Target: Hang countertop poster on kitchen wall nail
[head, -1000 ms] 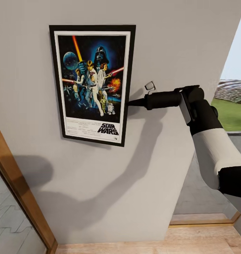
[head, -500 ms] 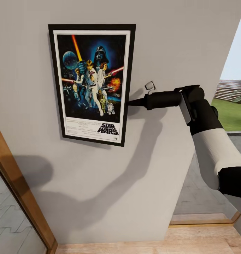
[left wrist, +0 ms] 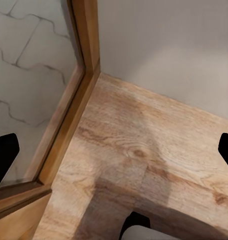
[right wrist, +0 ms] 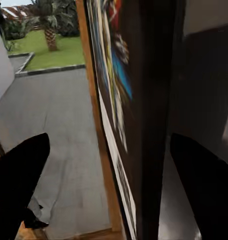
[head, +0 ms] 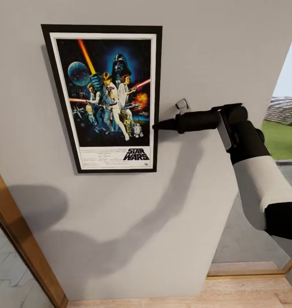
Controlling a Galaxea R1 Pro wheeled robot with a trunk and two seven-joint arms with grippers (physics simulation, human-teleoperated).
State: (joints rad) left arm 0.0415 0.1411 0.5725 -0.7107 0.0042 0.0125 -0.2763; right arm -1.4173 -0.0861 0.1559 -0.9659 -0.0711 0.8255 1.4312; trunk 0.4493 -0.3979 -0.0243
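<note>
Poster point(head: 104, 97) hung flat and upright on the light grey wall point(head: 206, 51), so the task looked nearly done, with only the release and pulling clear seemingly left; no nail could be seen. To its right, the right arm reached level across the wall, and the right gripper point(head: 156, 126) met the frame's right edge, its fingers point(right wrist: 18, 185) spread wide around that edge. The left gripper point(left wrist: 114, 152) pointed down at the wood floor point(left wrist: 144, 150), fingers wide apart and empty.
</note>
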